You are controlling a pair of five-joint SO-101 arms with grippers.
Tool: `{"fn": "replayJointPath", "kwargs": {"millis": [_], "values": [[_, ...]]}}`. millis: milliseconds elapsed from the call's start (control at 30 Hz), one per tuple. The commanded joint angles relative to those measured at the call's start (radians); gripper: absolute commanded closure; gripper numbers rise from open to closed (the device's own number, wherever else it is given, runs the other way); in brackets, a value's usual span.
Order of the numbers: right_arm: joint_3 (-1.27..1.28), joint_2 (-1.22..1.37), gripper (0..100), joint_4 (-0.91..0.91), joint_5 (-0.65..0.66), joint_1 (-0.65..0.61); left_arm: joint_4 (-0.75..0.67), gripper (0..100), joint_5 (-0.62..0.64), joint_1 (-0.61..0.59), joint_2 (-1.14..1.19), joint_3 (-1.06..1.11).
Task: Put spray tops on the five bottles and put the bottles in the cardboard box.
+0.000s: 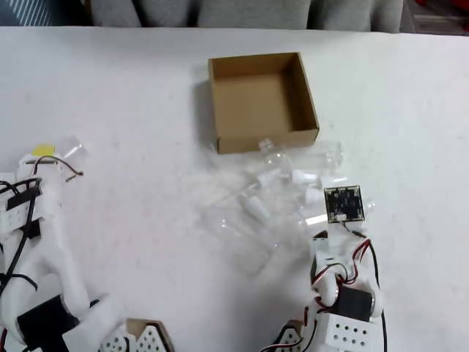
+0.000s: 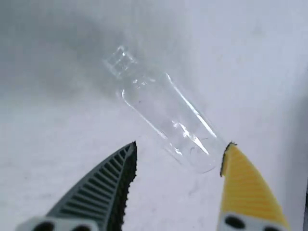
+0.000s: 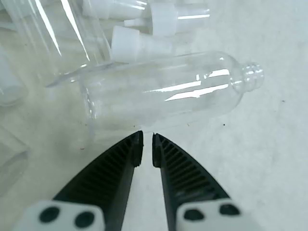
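Observation:
A cardboard box (image 1: 264,99) stands open and empty at the table's back middle. Just in front of it lie several clear bottles (image 1: 242,227) and white spray tops (image 1: 258,207) in a loose heap. One uncapped bottle (image 3: 163,89) lies on its side just beyond my right gripper (image 3: 146,143), which is slightly open and empty; white spray tops (image 3: 139,45) lie past that bottle. Far to the left, a single clear bottle (image 2: 166,108) without a top lies apart (image 1: 73,149). My left gripper (image 2: 180,147) is open, and the bottle's base sits just ahead of its fingertips.
The right arm's wrist camera board (image 1: 343,204) hangs over the heap's right edge. Both arm bases (image 1: 44,315) stand along the front edge. Bare white table (image 1: 139,110) stretches between the lone bottle and the box.

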Motion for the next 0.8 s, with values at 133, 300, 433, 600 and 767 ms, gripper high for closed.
{"fn": "replayJointPath", "kwargs": {"millis": [133, 300, 433, 600, 767], "values": [[0.008, 0.001, 98.1, 0.008, 0.014, 0.002, 0.120, 60, 0.008, 0.035, -0.050, -0.110], [0.008, 0.001, 98.1, 0.008, 0.014, 0.002, 0.121, 63, 0.032, 0.008, -0.048, -0.109], [0.008, 0.001, 98.1, 0.008, 0.014, 0.002, 0.126, 64, 0.028, -0.005, 0.036, -0.146], [0.008, 0.001, 98.1, 0.008, 0.014, 0.002, 0.227, 63, 0.012, -0.016, 0.199, -0.310], [0.008, 0.001, 98.1, 0.008, 0.014, 0.002, 0.247, 63, 0.014, -0.025, 0.271, -0.370]]}}
